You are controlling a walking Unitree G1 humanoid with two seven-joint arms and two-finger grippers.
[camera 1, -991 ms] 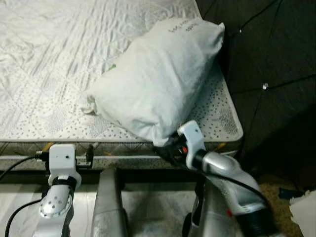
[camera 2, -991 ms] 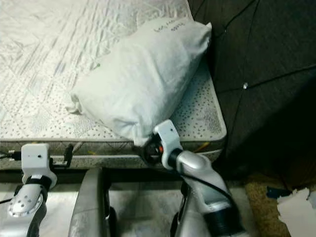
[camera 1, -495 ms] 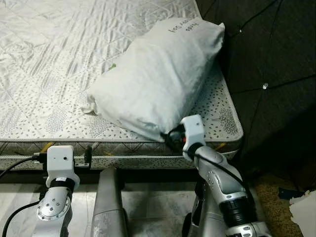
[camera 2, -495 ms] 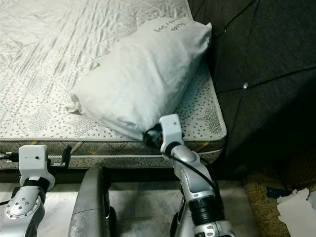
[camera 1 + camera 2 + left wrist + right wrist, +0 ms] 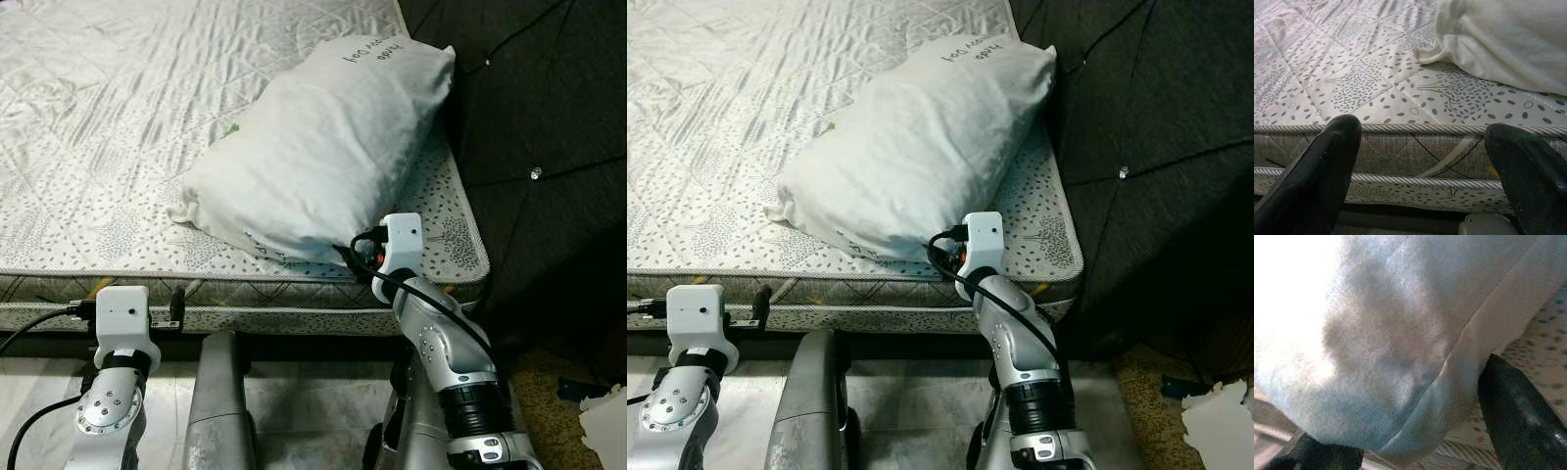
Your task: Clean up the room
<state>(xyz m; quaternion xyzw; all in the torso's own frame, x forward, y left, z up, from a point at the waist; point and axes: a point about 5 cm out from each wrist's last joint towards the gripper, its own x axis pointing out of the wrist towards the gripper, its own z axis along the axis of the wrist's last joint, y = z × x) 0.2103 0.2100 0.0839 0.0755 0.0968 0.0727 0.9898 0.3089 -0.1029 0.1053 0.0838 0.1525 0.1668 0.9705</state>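
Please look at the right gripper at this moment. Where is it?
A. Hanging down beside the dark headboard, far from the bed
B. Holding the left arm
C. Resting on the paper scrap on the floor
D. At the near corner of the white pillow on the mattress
D: the right gripper is at the near corner of the white pillow, and in the right wrist view its fingers stand on either side of the fabric.
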